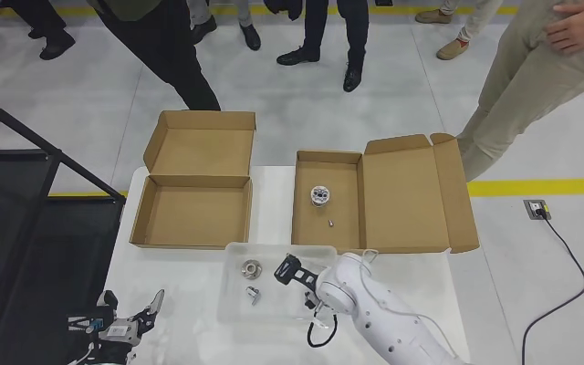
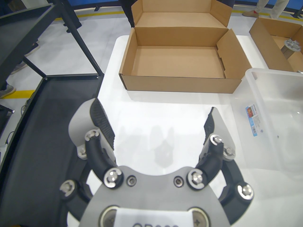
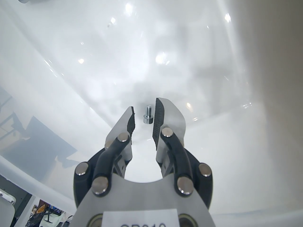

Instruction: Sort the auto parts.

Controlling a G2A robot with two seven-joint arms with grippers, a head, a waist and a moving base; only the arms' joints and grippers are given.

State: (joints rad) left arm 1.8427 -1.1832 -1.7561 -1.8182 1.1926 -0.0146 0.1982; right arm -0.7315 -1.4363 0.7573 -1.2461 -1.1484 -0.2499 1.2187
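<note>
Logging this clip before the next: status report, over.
Left gripper open, over table. Right gripper open, straddling upright bolt in clear bin. Nothing blocking the bolt.

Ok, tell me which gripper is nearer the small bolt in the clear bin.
Right. The right gripper straddles the bolt inside the clear bin; the left gripper hangs over the table outside it.

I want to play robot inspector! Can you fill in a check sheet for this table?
surface: white table, glossy.
job's things: left cardboard box empty; right cardboard box holds round part and small bolt; clear bin holds disc part, bracket, bin bolt.
clutter: nothing seen.
grippers: left gripper open above table; right gripper open in bin, straddling bin bolt.
cables: black cable on floor.
surroundings: black rack beside table; yellow floor line.
</note>
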